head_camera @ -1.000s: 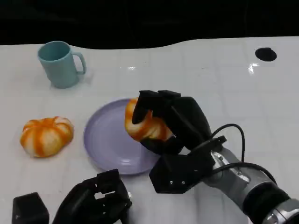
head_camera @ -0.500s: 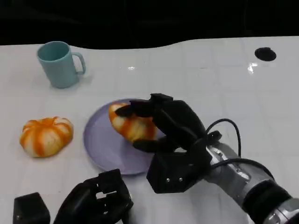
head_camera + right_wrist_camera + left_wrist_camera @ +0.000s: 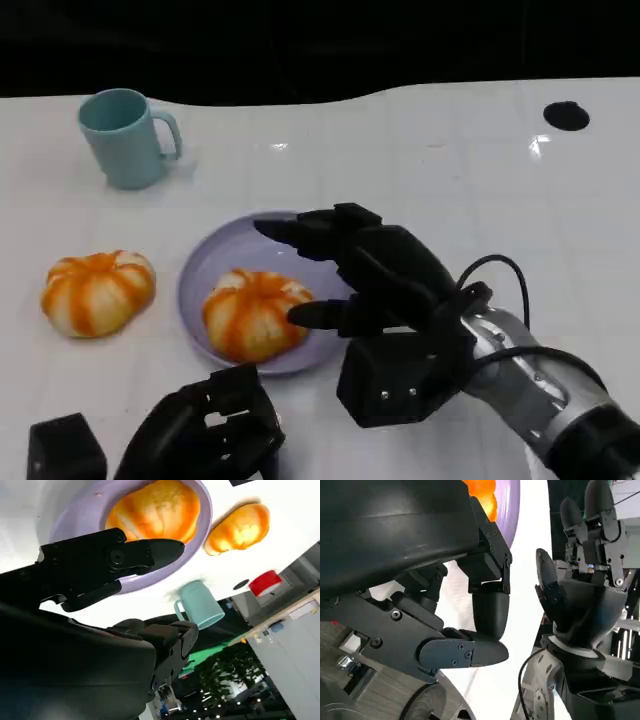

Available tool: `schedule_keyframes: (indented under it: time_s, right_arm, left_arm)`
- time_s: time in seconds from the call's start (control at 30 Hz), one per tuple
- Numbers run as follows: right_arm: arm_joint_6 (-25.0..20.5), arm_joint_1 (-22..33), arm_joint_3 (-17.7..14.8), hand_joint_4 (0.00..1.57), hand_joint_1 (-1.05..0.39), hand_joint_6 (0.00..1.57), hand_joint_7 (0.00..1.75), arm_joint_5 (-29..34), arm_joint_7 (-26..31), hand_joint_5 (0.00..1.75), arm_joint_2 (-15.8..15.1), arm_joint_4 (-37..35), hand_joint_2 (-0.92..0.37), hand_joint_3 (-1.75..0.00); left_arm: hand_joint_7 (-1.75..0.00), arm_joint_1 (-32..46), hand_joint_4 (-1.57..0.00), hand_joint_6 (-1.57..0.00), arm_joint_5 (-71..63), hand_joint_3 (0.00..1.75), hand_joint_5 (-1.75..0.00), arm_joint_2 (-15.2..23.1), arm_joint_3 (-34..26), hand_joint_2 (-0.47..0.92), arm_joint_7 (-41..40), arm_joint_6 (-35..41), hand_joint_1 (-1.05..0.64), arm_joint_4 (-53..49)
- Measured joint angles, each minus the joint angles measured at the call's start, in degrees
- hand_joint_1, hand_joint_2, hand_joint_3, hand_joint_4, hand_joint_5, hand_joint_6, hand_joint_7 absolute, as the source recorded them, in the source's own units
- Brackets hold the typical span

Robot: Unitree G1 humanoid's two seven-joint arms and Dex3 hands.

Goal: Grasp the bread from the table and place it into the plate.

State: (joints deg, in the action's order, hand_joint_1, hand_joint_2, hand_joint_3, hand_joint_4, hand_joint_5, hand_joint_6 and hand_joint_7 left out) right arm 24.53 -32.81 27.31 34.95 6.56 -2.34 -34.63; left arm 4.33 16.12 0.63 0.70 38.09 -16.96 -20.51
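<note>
Head view. Bread (image 3: 252, 314): round bun, orange-brown crust with pale cream stripes running out from the top, pumpkin-like lobes. It sits in the plate (image 3: 222, 262), a lilac round plate, toward the plate's near-left part, its near edge over the rim. Right hand (image 3: 362, 275) is above the plate's right side, fingers spread apart, holding nothing; the lower fingertip overlaps the bread's right edge. Left hand (image 3: 205, 425) lies low at the near edge of the table (image 3: 420, 180), fingers curled in, nothing in them. A second bun (image 3: 97, 291) of the same look rests on the table left of the plate, apart from it. A teal mug (image 3: 124, 136) stands upright at far left, handle to the right. A small black disc (image 3: 566, 115) sits at far right.

Change: one second ago the right hand gripped the bread above the plate's right part; half a second ago the bread was lower, fingers around it. Now the bread is released and lies further left in the plate. The second bun, mug and left hand have not moved.

Left wrist view. Left hand (image 3: 465, 610) with fingers bent inward, empty. The right hand (image 3: 580, 575) stands beyond, fingers extended. A sliver of bread (image 3: 482, 492) and plate (image 3: 512, 505) shows.

Right wrist view. Right hand (image 3: 125, 562) fingers reach over the plate (image 3: 75, 517). The second bun (image 3: 239, 527) and mug (image 3: 200, 605) lie beyond.
</note>
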Motion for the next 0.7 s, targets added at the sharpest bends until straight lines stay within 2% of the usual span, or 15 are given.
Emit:
schedule_keyframes:
  time_s: [0.17,0.4,0.7]
  right_arm:
    - [1.10,3.24,-1.58,0.15,-0.53,0.41,0.06,-1.18,-0.27,0.62,-2.34,4.30,-0.92,-0.18]
    - [5.26,8.77,-5.04,0.28,-0.39,0.55,0.12,-3.07,0.41,0.69,-6.85,9.63,-0.92,-0.10]
    - [12.12,16.92,-10.51,0.55,-0.27,0.81,0.12,-3.44,3.03,0.61,-13.40,16.20,-0.92,-0.03]
  left_arm:
    - [-1.44,0.04,-0.80,-0.75,0.06,0.61,-1.75,0.01,-0.04,0.69,0.00,0.17,-0.61,0.02]
    - [-1.43,-0.16,-0.80,-0.76,0.06,0.61,-1.75,0.00,-0.10,0.69,0.00,0.65,-0.60,-0.03]
    - [-1.46,-1.01,-0.78,-0.74,-0.21,0.62,-1.75,-0.03,-0.24,0.69,-0.25,0.05,-0.61,-1.21]
